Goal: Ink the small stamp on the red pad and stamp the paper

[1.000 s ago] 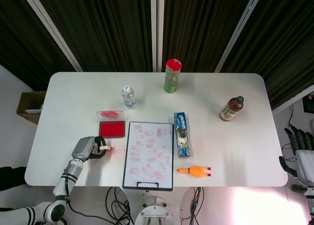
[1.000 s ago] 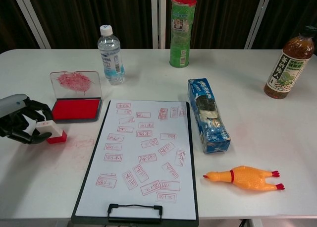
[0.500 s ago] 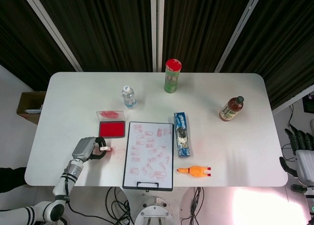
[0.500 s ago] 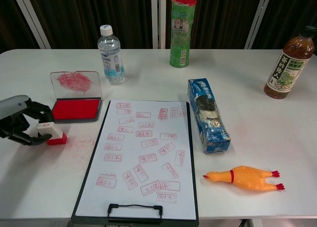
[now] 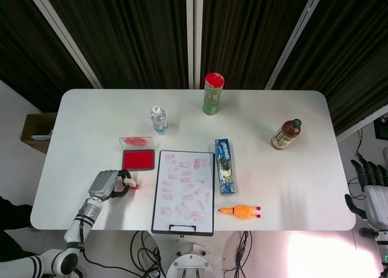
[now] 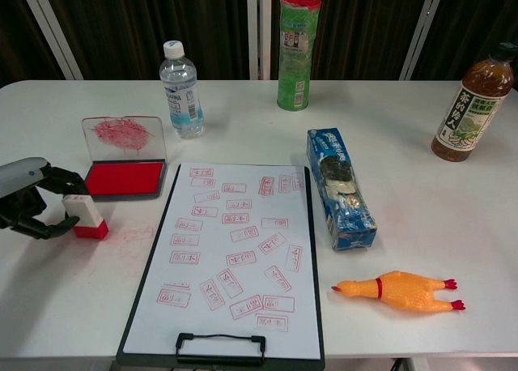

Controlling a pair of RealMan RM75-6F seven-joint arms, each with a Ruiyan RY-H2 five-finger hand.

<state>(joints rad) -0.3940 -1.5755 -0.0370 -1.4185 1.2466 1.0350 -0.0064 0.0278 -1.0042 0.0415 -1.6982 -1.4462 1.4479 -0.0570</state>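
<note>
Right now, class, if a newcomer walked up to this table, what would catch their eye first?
Most likely the clipboard paper at the table's middle, crowded with red stamp marks. Next, the bright open red ink pad to its left, with the left hand around the small stamp standing on the table just in front. The yellow rubber chicken lies right of the clipboard.

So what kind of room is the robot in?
Probably a lab or test room, not a home. A plain white table stands in front of dark slatted panels, loose cables hang beneath it, and odd practice things sit on top, like a rubber chicken and a much-stamped paper.
</note>
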